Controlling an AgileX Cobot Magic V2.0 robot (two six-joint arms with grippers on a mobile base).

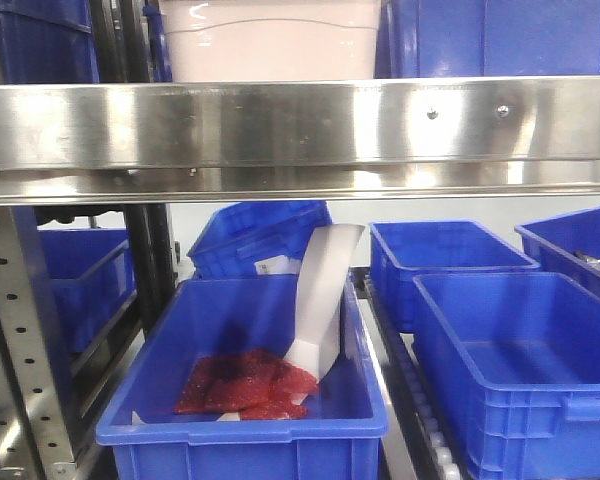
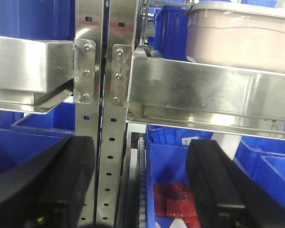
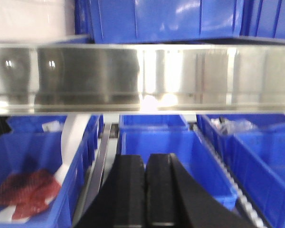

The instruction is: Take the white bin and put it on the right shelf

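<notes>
White bin (image 1: 270,45): stands on the right shelf (image 1: 300,125), behind its broad steel front rail, between blue crates (image 1: 500,35) on the same level.
Front view only: two screws (image 1: 432,113) in the rail; below it, a blue crate (image 1: 245,400) holding red mesh bags (image 1: 245,385) and a leaning white card (image 1: 325,300); empty blue crates to its right.
Left wrist view only: the bin's flat white lid (image 2: 237,9) and rounded corner; perforated uprights (image 2: 115,118) where this shelf meets the neighbouring rack, with bolted brackets.
Right wrist view only: just a pale corner of the bin at top left; a crate with clear packets (image 3: 235,126) at the right.
Left pincer (image 2: 140,185): black fingers (image 2: 206,171) spread wide apart, nothing between them, low in front of the uprights and well below the bin.
Right pincer (image 3: 145,190): fingers pressed together, empty, below the rail.
</notes>
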